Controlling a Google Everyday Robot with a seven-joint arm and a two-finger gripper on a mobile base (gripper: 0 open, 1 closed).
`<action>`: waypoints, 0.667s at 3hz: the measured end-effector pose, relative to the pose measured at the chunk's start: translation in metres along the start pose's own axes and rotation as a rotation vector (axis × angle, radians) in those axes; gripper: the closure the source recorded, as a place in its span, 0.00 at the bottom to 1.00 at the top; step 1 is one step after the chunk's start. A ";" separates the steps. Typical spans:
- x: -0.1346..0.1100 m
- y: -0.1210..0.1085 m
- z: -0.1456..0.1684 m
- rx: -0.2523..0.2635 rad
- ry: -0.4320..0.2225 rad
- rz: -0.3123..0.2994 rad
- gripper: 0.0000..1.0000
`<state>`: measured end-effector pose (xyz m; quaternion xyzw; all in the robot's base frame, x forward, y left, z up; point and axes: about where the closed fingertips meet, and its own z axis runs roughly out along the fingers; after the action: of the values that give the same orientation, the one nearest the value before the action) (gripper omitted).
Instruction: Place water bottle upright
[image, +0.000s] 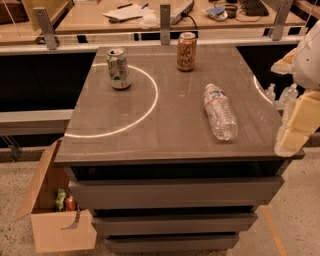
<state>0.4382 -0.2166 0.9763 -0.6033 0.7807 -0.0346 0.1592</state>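
The water bottle (220, 112) lies on its side on the grey table top (165, 125), right of the middle. It is clear ribbed plastic, with its cap end pointing to the far side and its base toward the front edge. My gripper (294, 135) shows as pale cream parts at the right edge of the view, beside the table's front right corner. It is apart from the bottle, to the bottle's right, and nothing shows in it.
A green-white can (118, 68) stands at the back left of the table and an orange can (186, 51) at the back middle. Small clear bottles (280, 94) stand beyond the right edge. An open cardboard box (55, 215) sits on the floor at the lower left.
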 end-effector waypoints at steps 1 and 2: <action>0.000 0.000 0.000 0.000 0.000 0.000 0.00; 0.000 -0.013 0.004 0.014 -0.001 0.066 0.00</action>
<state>0.4515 -0.2198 0.9760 -0.5760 0.7999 -0.0344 0.1648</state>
